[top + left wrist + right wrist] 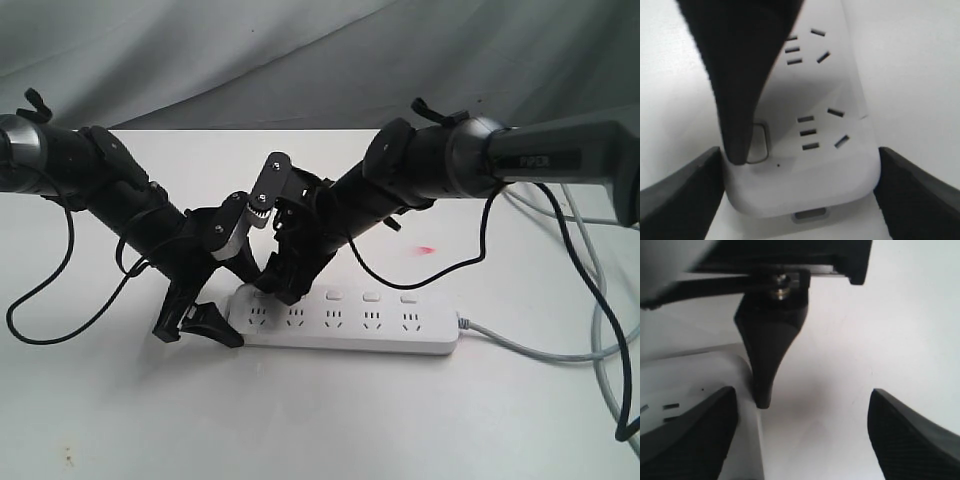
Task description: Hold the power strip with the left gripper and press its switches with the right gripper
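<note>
On the white table [320, 420], the left hand [200, 330] clamps the white plastic power strip [400, 325] at nine o'clock (spread right hand [280, 290] touches first switch [760, 145]; four seemingly remain).

You have a plain white tabletop [300, 430]. Flat on it lies a long white plastic power strip [432, 338], its grey cord [487, 332] trailing away across the surface.

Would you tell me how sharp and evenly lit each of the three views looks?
Exterior view: soft, even light, power strip sharp, only faint shadows on the table, plus a small red spot. Left wrist view: socket slots crisp, but the dark finger in front is blurred and shades the strip. Right wrist view: the end effector's fingers look soft-edged, the table nearly featureless white.
</note>
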You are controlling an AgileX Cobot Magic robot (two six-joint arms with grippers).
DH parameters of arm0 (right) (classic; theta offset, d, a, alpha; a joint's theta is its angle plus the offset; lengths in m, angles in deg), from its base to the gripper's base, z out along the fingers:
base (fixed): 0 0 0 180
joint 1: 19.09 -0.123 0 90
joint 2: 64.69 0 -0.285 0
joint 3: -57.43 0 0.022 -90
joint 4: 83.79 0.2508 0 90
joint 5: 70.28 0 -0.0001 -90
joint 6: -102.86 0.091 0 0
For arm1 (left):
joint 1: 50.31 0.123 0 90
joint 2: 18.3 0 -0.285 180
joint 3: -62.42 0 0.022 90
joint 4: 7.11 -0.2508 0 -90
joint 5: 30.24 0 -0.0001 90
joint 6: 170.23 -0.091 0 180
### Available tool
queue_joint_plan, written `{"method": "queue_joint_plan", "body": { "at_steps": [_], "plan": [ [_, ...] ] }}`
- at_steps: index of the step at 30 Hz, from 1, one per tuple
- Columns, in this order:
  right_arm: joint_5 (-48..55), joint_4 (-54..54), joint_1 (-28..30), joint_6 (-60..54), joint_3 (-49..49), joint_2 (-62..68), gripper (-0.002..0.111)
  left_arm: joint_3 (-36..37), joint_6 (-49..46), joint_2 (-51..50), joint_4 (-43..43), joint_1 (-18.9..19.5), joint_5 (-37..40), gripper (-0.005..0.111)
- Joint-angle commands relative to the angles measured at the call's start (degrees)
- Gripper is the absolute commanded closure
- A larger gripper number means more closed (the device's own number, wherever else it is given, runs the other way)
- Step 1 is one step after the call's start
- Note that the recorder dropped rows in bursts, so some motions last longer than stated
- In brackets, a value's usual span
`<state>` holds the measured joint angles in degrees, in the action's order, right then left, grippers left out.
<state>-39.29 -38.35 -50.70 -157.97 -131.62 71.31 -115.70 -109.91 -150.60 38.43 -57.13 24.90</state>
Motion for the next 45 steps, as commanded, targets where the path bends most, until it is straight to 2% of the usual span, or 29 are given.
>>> {"method": "queue_joint_plan", "body": {
  "at_steps": [1,8,21,30,38,45],
  "plan": [
    [-2.0,-6.4,-1.5,-0.6,0.8,2.2,0.041,-0.3,-0.2,0.3,1.4,0.0,0.3,0.084],
    [-1.7,-6.0,-1.5,1.7,0.8,1.8,0.041,-0.3,-0.2,0.3,1.4,0.0,0.3,0.084],
    [2.6,-4.2,0.5,3.9,0.8,-8.5,0.041,-0.3,-0.2,0.3,1.4,0.0,0.3,0.084],
    [10.7,-7.0,5.1,4.2,0.8,-8.6,0.041,-0.3,-0.2,0.3,1.4,0.0,0.3,0.084],
    [11.6,-1.6,5.3,-0.8,0.8,-5.9,0.041,-0.3,-0.2,0.3,1.4,0.0,0.3,0.084],
    [9.7,-1.6,5.3,-1.1,0.8,-3.8,0.041,-0.3,-0.2,0.3,1.4,0.0,0.3,0.084]
  ]
}}
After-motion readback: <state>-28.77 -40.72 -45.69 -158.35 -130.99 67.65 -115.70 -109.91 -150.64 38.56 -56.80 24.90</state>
